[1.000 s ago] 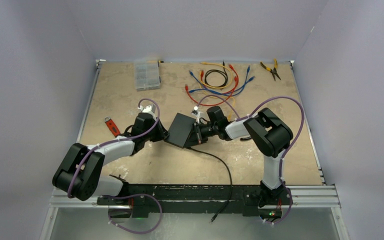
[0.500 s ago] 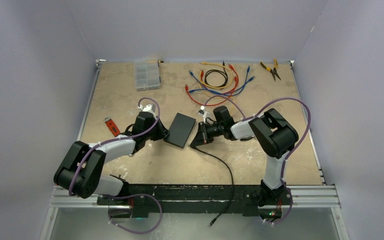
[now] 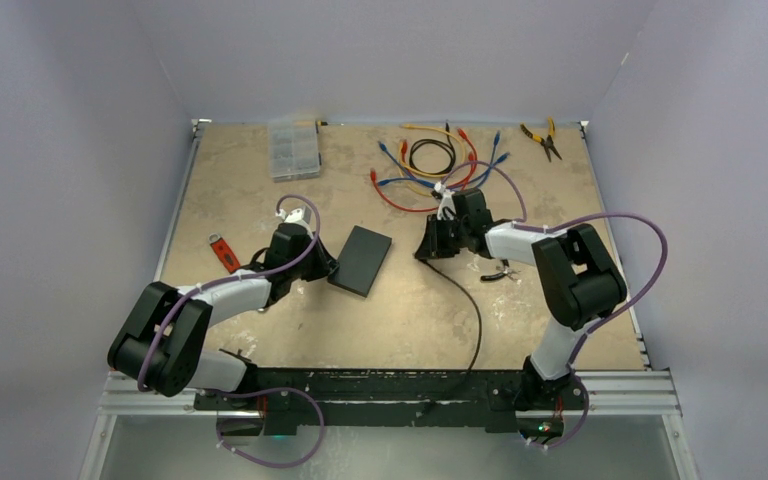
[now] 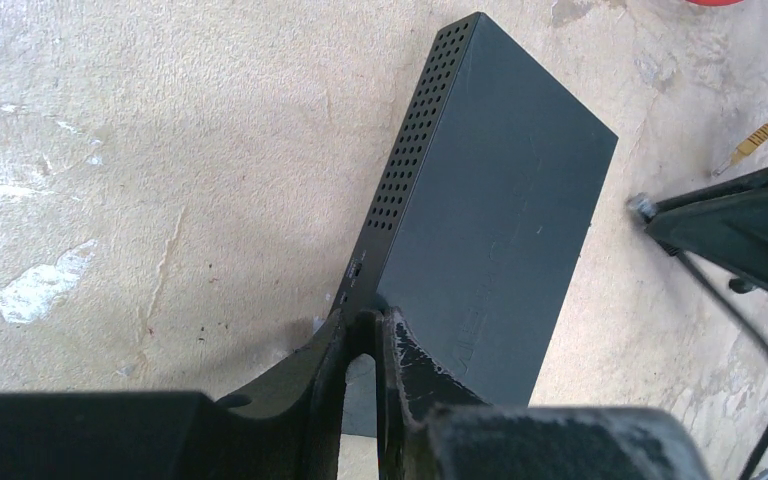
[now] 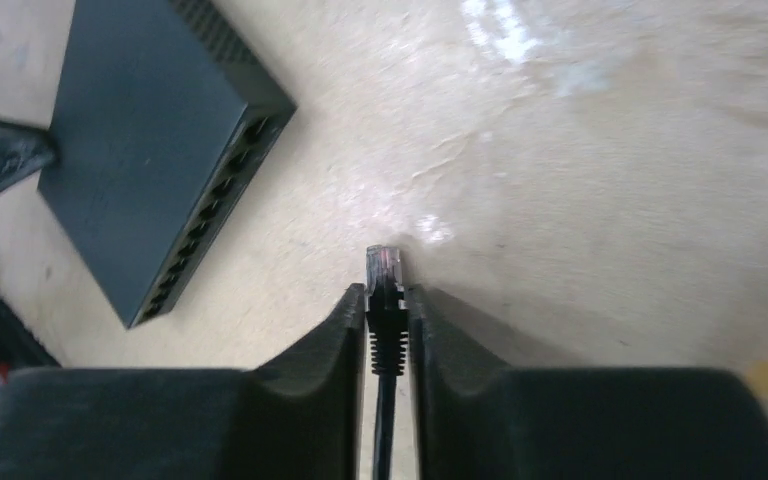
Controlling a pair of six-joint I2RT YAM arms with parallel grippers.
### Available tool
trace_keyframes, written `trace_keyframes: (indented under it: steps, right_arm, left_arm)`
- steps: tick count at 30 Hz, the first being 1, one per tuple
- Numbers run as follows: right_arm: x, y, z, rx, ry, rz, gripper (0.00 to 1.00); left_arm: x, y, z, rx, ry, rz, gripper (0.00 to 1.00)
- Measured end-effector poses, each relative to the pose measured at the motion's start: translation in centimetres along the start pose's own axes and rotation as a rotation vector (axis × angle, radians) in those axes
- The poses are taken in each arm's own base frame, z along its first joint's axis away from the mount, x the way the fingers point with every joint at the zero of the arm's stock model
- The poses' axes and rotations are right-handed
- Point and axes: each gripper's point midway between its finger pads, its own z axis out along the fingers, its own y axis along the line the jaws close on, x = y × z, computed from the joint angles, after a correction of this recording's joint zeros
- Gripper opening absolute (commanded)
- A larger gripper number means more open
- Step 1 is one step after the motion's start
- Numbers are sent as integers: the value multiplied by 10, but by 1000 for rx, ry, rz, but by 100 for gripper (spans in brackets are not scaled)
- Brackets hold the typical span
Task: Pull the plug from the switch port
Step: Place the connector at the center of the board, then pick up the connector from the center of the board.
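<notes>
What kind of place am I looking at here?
Probably a robotics lab bench for network-cabling practice: a walled-in tabletop, coiled patch cables, pliers and a black switch.

i see bare table (image 3: 405, 270) between the switch (image 3: 362, 260) and the right gripper (image 3: 427, 250), which stand apart; the socket edge faces that open strip. the left gripper (image 3: 332, 277) clamps the switch's near corner and its arm blocks that side. the right gripper pinches the plug (image 5: 383, 275), and its black cable (image 3: 475, 320) runs across the near right ground to the table edge. a tangle of coloured cables (image 3: 440, 160) crowds the far side just behind the right gripper. far left of the switch the surface lies open up to the plastic box (image 3: 293, 148).
</notes>
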Motion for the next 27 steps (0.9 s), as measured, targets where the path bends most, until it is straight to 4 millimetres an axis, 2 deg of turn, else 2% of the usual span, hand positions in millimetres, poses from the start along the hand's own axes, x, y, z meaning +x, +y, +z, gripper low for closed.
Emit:
trace_keyframes:
  steps: [3,7,12,18,24,27]
  right_arm:
    - [-15,-14,-9,110,-37,-31,46]
    - [-28,-28,-21,230,-64,-68,54]
    - [-22,-41,-34,337,-42,-77,62]
    - [-16,-48,-52,445,-28,-91,64]
    - [-4,-56,-55,532,7,-106,62]
    - [3,-62,-53,571,36,-113,55]
  left_arm:
    - [0,0,0,0,-1,0,6]
    - [0,0,0,1,-1,0,6]
    - [0,0,0,2,-2,0,7]
    - [-1,-1,0,4,-3,1,7]
    - [-1,-1,0,4,-3,0,7]
    - [0,-1,1,6,-2,1,6]
